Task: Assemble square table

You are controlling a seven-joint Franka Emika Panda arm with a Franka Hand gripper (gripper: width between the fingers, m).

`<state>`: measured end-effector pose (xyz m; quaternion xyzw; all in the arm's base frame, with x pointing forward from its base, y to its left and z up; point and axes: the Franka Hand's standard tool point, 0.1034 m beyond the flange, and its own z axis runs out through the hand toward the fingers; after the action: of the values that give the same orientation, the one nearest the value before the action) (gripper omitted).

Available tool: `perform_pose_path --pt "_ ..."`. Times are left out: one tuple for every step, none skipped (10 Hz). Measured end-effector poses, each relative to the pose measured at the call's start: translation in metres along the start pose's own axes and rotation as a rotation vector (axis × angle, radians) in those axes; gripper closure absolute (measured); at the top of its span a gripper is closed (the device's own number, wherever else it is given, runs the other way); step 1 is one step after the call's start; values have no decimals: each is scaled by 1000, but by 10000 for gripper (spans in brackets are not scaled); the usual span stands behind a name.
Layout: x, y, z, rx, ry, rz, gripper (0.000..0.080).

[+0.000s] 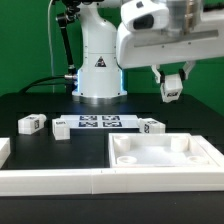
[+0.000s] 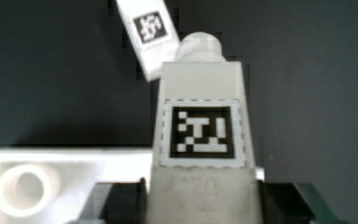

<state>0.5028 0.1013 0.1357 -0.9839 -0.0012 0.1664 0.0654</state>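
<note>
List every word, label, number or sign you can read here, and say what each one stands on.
No words, brands or numbers are readable anywhere.
Triangular sign on the robot base: symbol too small to read.
Square tag on the leg in the gripper: black-and-white pattern, no letters.
Tags on the marker board and the loose legs: patterns only, too small to read.

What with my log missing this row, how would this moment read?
gripper: shut on leg, raised | tabletop: flat, no legs fitted | loose legs: three
</note>
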Motion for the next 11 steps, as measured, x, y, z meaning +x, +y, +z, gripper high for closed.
perform_pose_path --pt "4 0 0 -3 88 -1 506" --pt "4 1 0 -7 155 -3 506" --pt "6 2 0 -9 212 -4 506" --pt "13 4 -2 -13 301 -21 506" --pt "19 8 -5 -19 362 -41 506" --pt "23 7 -13 -19 394 -44 506" --pt "30 4 -22 -15 477 -35 506" --pt "28 3 -22 -15 547 -27 506" --pt "27 5 -20 -19 611 -35 506" --pt "28 5 -19 -21 660 -37 506" --pt "31 6 -22 -22 756 -42 506"
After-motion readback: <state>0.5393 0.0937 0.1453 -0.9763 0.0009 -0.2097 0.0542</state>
